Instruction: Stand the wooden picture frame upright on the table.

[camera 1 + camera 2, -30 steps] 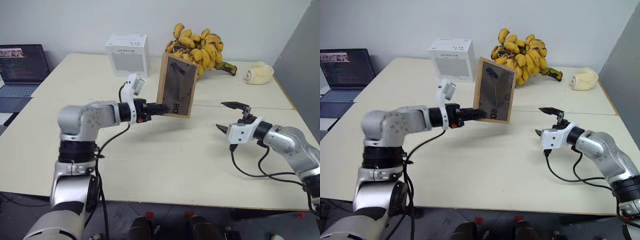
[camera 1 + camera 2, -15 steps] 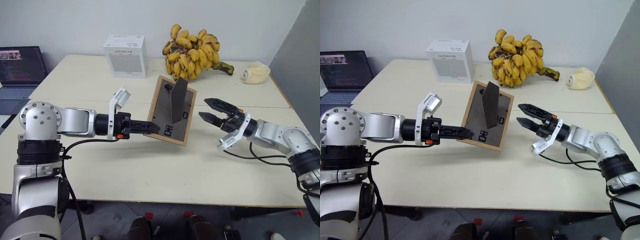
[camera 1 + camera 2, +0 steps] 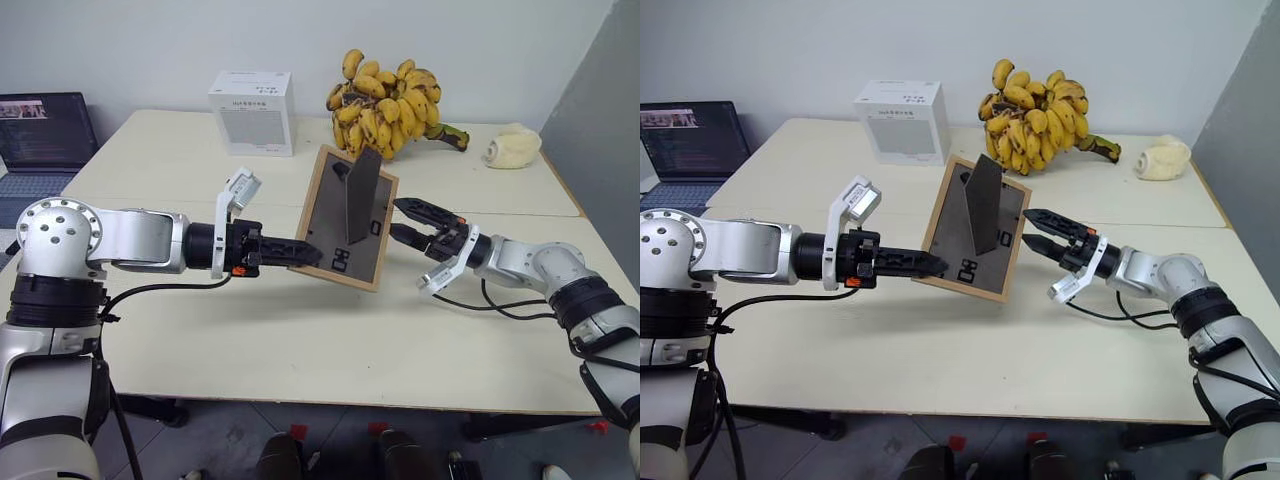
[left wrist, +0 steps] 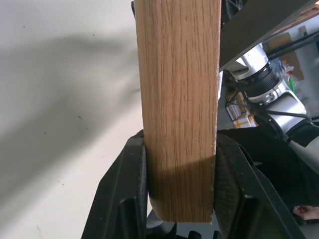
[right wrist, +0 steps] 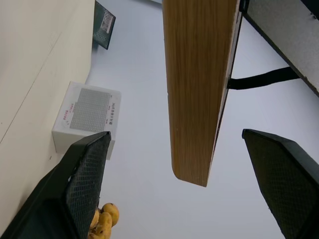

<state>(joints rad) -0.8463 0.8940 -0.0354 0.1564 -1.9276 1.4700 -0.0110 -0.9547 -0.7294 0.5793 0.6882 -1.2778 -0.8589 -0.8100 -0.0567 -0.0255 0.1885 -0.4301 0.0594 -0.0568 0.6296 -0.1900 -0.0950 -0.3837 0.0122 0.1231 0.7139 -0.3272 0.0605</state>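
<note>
One wooden picture frame [image 3: 346,219], one white box [image 3: 252,111], one bunch of bananas [image 3: 392,92], one laptop [image 3: 42,133], one pale lump [image 3: 513,146], one desk [image 3: 300,340].

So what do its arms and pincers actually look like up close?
Both arms are silver-grey metal segments with black joints, with loose black cables running alongside. The left pincer has two slim black fingers, a small white block above its wrist and an orange spot there. The right pincer has two pointed black fingers with a textured inner face on a white mount.
</note>
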